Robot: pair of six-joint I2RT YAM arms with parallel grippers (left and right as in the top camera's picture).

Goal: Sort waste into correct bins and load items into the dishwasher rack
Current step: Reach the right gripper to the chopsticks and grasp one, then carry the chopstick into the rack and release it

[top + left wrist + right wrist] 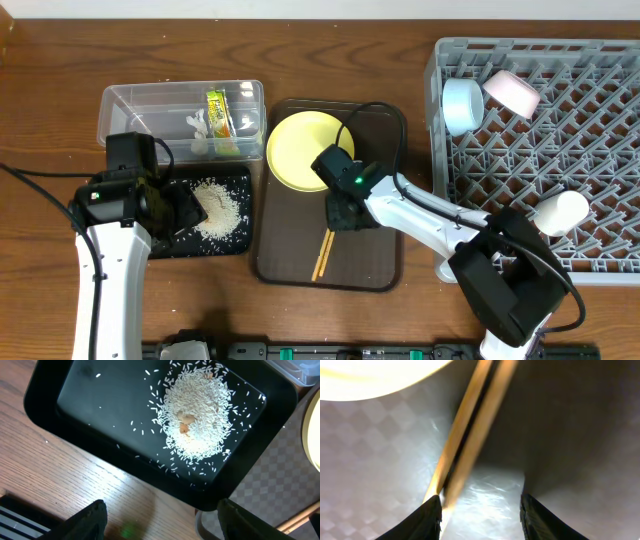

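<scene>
White rice [218, 205] lies piled in the black tray [240, 180]. The clear tub [140, 105] holds the green-yellow wrapper [218, 112] and white scraps [198, 130]. My left gripper [188, 218] is open and empty above the black tray; in the left wrist view its fingers [162, 525] frame the tray's near edge, with the rice [197, 415] ahead. My right gripper [345, 215] is open, low over the wooden chopsticks [323, 255]. In the right wrist view [480, 520] the chopsticks [470, 435] run past its left finger. The yellow plate [300, 150] lies beside it.
Plate and chopsticks lie on a dark brown serving tray [385, 250]. The grey rack [600, 150] at the right holds a light blue bowl [462, 105], a pale pinkish-white bowl [512, 92] and a white cup [560, 212]. Bare wooden table lies at the front left.
</scene>
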